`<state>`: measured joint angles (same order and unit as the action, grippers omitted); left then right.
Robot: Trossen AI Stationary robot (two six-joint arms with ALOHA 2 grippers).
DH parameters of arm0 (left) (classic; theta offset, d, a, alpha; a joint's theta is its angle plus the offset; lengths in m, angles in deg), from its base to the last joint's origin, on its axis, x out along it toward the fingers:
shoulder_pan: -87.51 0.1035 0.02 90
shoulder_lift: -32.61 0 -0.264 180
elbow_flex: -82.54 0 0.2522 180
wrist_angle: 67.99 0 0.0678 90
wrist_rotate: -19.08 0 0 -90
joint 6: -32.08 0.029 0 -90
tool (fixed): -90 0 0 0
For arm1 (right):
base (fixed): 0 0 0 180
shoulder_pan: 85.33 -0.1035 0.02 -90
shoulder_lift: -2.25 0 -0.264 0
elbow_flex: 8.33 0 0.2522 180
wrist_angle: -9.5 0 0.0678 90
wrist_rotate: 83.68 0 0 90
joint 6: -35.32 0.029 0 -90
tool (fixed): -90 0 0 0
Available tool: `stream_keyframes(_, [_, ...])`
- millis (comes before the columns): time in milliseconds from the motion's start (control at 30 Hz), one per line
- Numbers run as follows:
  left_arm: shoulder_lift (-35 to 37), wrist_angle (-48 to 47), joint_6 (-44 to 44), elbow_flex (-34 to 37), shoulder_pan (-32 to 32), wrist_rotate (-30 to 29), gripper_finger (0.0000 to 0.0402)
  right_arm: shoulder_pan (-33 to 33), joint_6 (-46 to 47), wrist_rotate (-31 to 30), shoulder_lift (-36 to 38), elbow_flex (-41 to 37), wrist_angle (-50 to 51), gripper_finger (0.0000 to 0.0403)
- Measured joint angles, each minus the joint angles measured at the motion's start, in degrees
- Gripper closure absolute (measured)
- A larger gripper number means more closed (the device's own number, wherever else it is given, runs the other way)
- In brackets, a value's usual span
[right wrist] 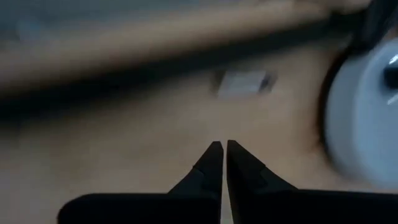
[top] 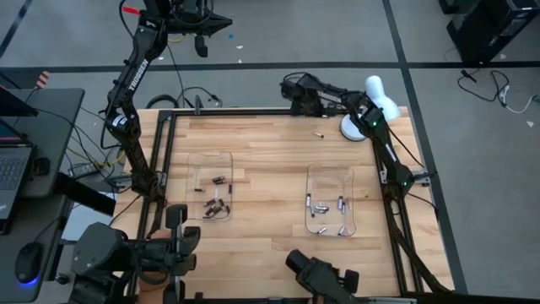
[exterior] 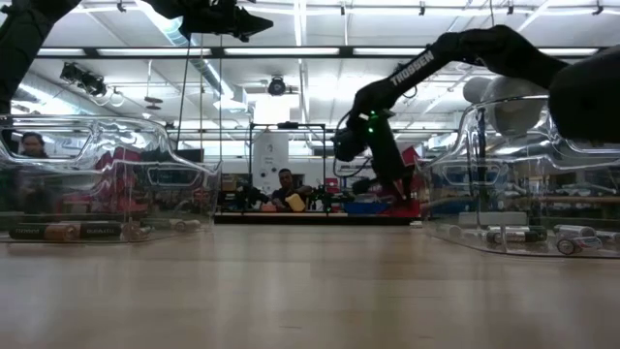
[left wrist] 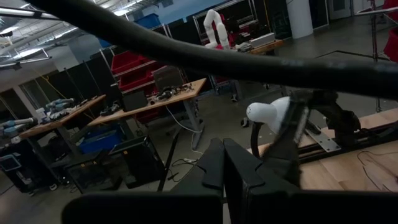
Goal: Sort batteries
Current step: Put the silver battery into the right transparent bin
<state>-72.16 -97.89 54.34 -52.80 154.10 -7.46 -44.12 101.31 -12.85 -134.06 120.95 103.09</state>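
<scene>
Reading "TROSSEN" on left arm [top: 135, 74]; battery [top: 319, 134] labels seemingly illegible

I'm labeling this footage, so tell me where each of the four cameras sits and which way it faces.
High view: overhead, straight down on the table, both arms and two clear trays.
Low view: at tabletop level, looking across into the room; an arm reaches in from above.
Left wrist view: on the raised left arm, facing the room past its shut left claw.
Right wrist view: pointing down at the wood, shut right claw at bottom.
Shared: the white lamp appears in the high and both wrist views.
</scene>
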Motion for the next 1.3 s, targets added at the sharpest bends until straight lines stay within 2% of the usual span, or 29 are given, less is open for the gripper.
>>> stream_keyframes(100, [0.0,0.0,0.0,0.0,0.0,0.0,0.0401,1.6,0.1,-2.5,0.0,0.1,-0.7,0.0395])
stream_keyframes(700, [-1.5,0.0,1.5,0.0,0.0,-0.1,0.0401,4.6,1.0,-4.6,-0.6,-0.8,-2.7,0.0394])
stream_keyframes(967, [-1.5,0.1,1.5,0.0,0.0,-0.1,0.0401,6.3,0.6,-0.2,-0.1,-7.9,-8.1,0.0394])
stream_keyframes(1100, [-1.5,0.0,1.6,0.0,0.0,-0.1,0.0401,6.1,-1.0,2.4,0.0,-8.8,-8.4,0.0396])
stream_keyframes(1300, [-1.5,0.2,1.7,0.0,0.0,0.0,0.0401,3.2,0.9,-3.1,0.2,-4.6,-6.7,0.0394])
